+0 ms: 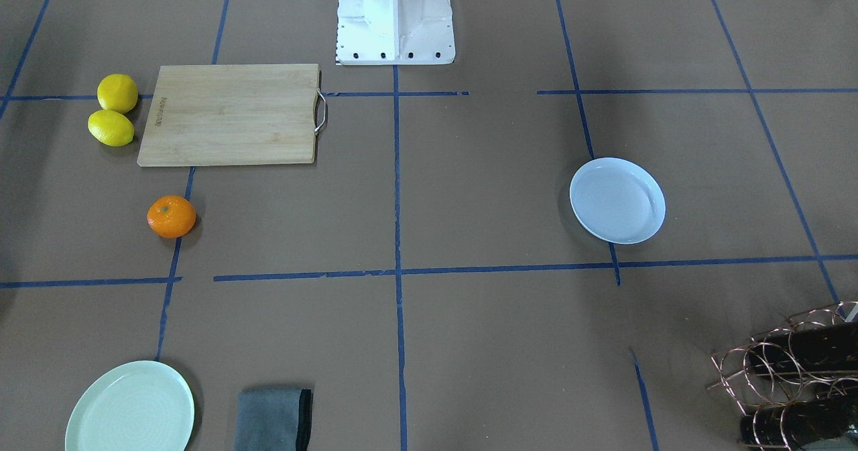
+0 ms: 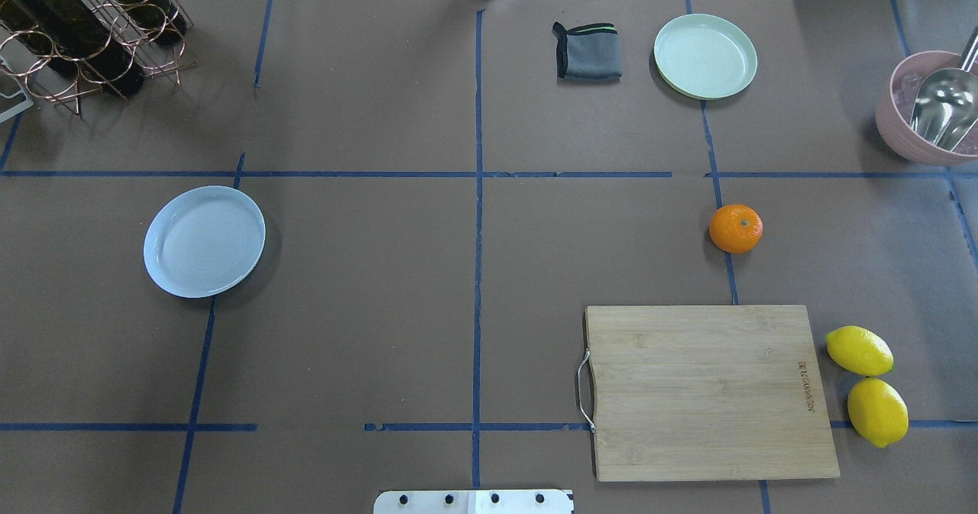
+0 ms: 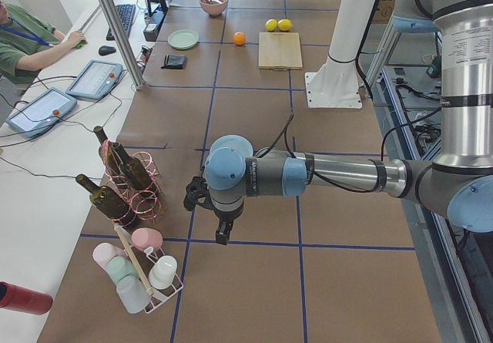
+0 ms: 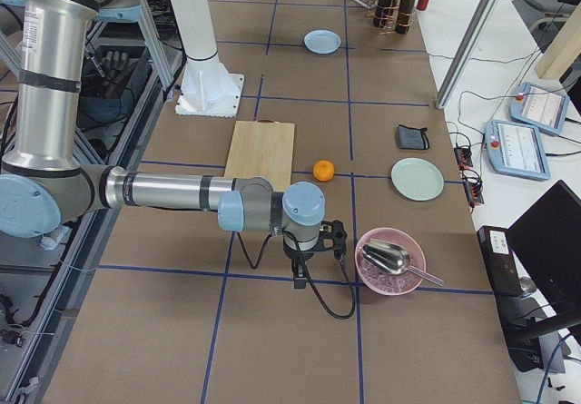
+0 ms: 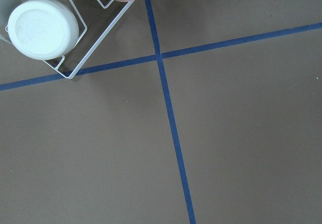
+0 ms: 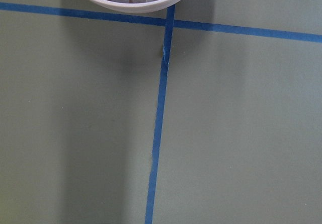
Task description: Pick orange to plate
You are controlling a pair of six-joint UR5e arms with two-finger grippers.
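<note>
Currently the orange (image 2: pixel 735 228) lies on the worktop (image 2: pixel 382 308), well right of the bluish-white plate (image 2: pixel 204 241). Whether the left end effector (image 3: pixel 222 233) or the right end effector (image 4: pixel 299 275) is open, I cannot tell.

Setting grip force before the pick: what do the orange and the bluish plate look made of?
Orange: dimpled peel, green stem dot; real fruit or a replica. Plate: smooth, uniform pale blue, soft sheen; plastic or glazed ceramic, unclear.
</note>
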